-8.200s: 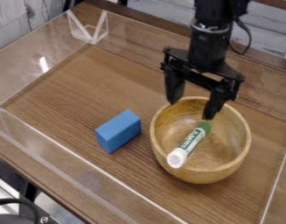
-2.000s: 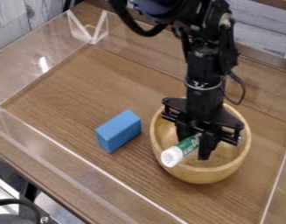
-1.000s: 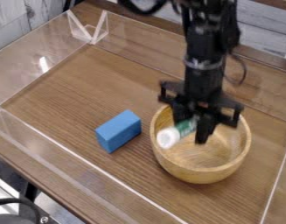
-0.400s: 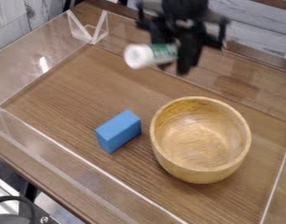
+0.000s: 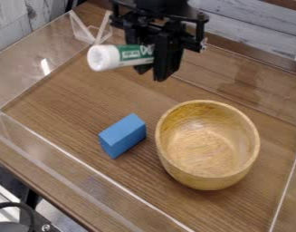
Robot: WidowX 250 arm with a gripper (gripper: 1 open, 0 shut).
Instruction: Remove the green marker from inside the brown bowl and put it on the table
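Up and away from the brown bowl (image 5: 208, 144) goes the hand (image 5: 158, 53), now high over the surface (image 5: 78, 95). Its fingers are squeezed tight on the green marker (image 5: 121, 55), which lies sideways. Below it sit the empty bowl and a blue block (image 5: 122, 135).

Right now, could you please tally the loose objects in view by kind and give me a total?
Markers: 1, the green marker, held in the hand above the table
Bowls: 1, the brown bowl
Blocks: 1, the blue block
Total: 3
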